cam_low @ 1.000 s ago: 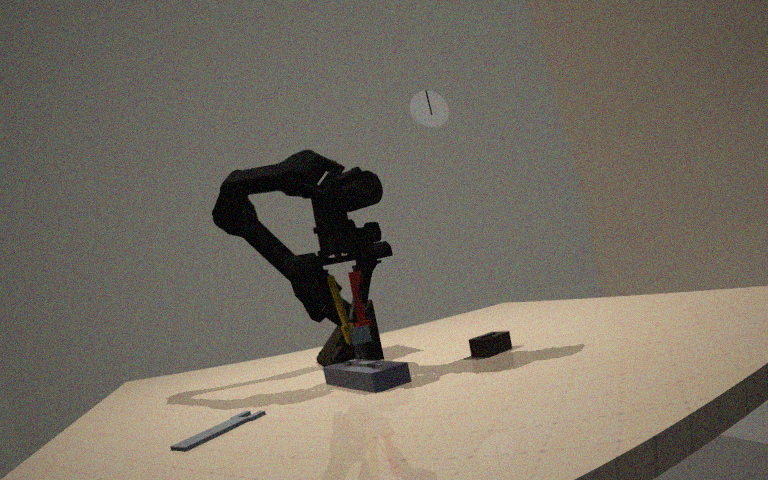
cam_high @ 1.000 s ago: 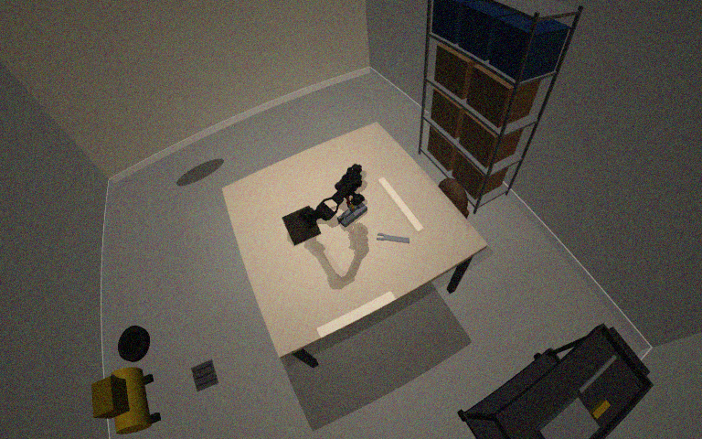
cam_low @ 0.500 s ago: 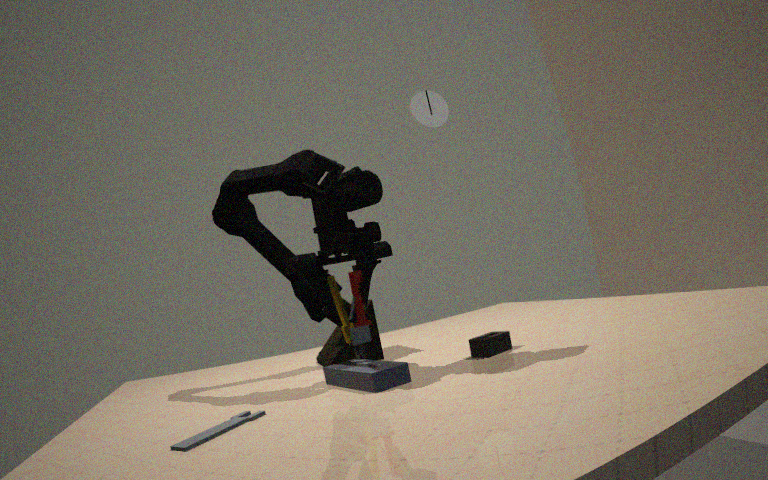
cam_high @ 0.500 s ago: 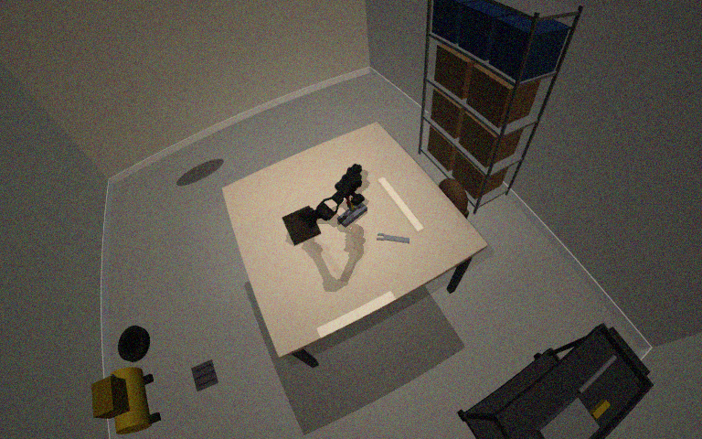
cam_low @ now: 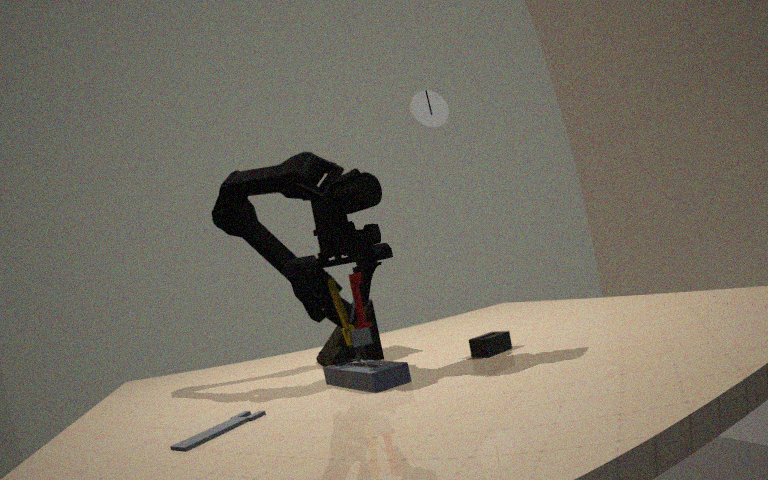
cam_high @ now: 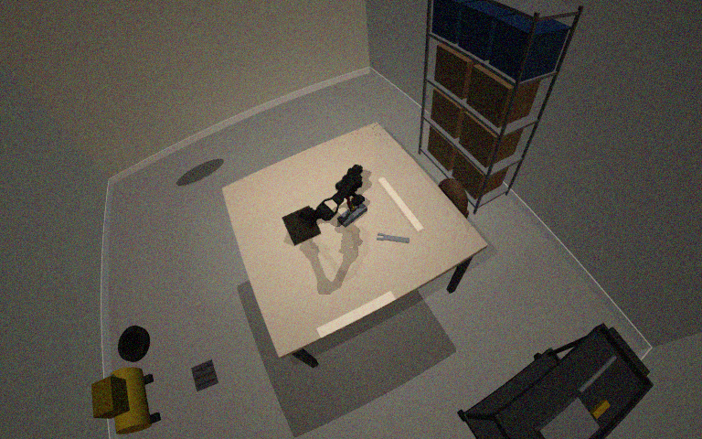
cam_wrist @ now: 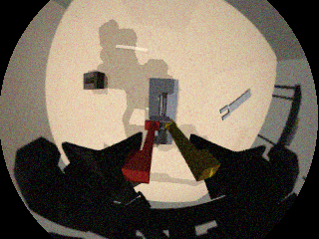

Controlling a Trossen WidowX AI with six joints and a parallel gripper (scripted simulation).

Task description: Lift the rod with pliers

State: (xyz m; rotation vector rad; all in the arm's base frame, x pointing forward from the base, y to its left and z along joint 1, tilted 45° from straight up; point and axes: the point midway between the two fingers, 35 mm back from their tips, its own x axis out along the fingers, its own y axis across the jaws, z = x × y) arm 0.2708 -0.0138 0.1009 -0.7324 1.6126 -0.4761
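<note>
Your rod (cam_wrist: pixel 161 105) lies in the channel block (cam_high: pixel 356 214) (cam_low: pixel 368 377) (cam_wrist: pixel 172 95), below the pliers (cam_high: pixel 348 203) (cam_low: pixel 357 305) (cam_wrist: pixel 149 149). Your gripper (cam_high: pixel 353 200) (cam_low: pixel 350 288) (cam_wrist: pixel 166 135) holds their spread red and yellow handles. On the tabletop (cam_high: pixel 362 269) (cam_low: pixel 566 367) (cam_wrist: pixel 199 50), you have a forked bar (cam_high: pixel 393 238) (cam_low: pixel 218 431) (cam_wrist: pixel 235 105) toward the right corner in the top view. Beyond the upper-right edge stands a shelf (cam_high: pixel 505 113); a clock (cam_low: pixel 429 108) hangs on the wall.

— What stands on the table (cam_high: pixel 362 279) (cam_low: pixel 623 350) (cam_wrist: pixel 209 50)?
— The channel block (cam_high: pixel 352 214) (cam_low: pixel 368 376) (cam_wrist: pixel 170 107), with the rod (cam_wrist: pixel 162 105) in it.
— And around that?
— In the wrist view, the holster (cam_low: pixel 490 344) (cam_wrist: pixel 94 81) lies left of it, the wrench (cam_high: pixel 393 238) (cam_low: pixel 218 431) (cam_wrist: pixel 235 105) right.
</note>
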